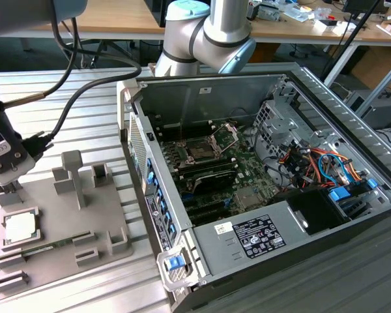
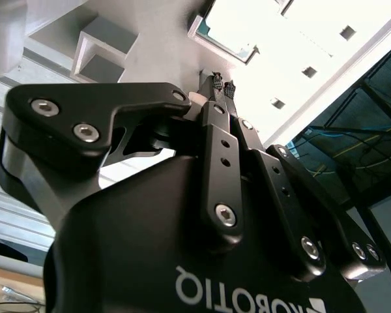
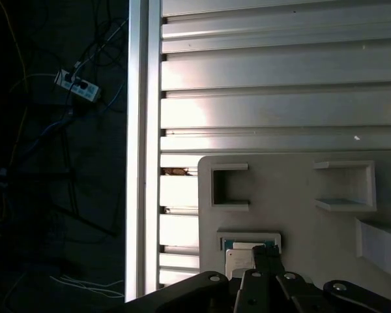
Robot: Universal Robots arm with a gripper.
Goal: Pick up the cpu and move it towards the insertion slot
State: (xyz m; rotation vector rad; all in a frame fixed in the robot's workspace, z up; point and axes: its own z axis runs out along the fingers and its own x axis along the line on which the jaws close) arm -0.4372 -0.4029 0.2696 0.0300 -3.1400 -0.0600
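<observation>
While the cpu (image 1: 19, 227) lies flat in a shallow square recess of the grey holder plate (image 1: 107, 212), silvery top up, the gripper (image 1: 12, 189) hangs just above the recess's far edge at the exterior view's left. It does not touch the chip. Its black fingers (image 2: 216, 81) are drawn together at the tips with nothing between them. In the second wrist view those tips point at the bright cpu (image 2: 234, 32) with its thin darker rim. In the first wrist view the gripper (image 3: 260, 257) overlaps one side of the cpu (image 3: 238, 261). A long green memory stick (image 1: 49, 246) lies on the same plate, just beside the cpu on the side nearer the camera. Upright grey blocks (image 1: 72, 173) stand on the plate farther back. The plate rests on a slatted aluminium table (image 1: 65, 91), next to an open computer case (image 1: 326, 98). Inside the case, on the motherboard (image 1: 247, 189), the insertion slot (image 1: 199, 151) sits well apart from the cpu. The slot's hinged metal bracket (image 1: 226, 134) is swung up and open.
</observation>
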